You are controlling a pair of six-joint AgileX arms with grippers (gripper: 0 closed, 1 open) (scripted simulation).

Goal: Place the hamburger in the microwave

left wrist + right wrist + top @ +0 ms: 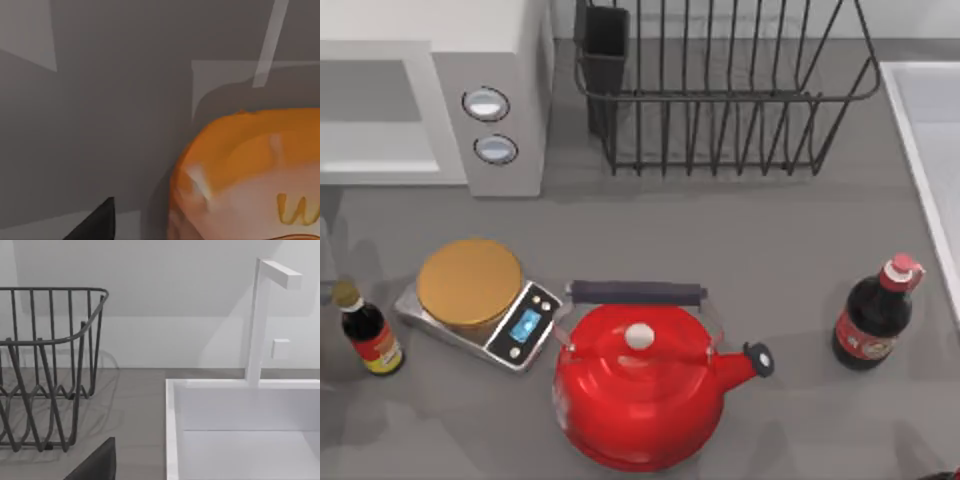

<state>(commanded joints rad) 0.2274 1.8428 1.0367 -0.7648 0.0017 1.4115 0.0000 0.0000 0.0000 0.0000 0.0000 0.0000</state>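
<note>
In the lower right of the left wrist view, the hamburger [250, 175] looms close over the grey tabletop.
Microwave [430, 90] cavity faces forward (contents unseen there); neither gripper's finger state can be told.

The microwave [485, 95] sits at ten o'clock on the grey table [770, 230], its cavity open toward the left and its two round knobs [490, 125] stacked on the side panel. A black wire rack [720, 90] fills twelve to one o'clock, with a dark cup holder at its left end. A white sink [930, 150] runs along the edge at two to three o'clock. The scale [480, 305] with a golden disc lies at eight o'clock; a small dark bottle [368, 335] stands just left of it. A red kettle [640, 385] sits at six o'clock, spout toward the right. A dark bottle with a red cap [875, 315] stands at four o'clock.
</note>
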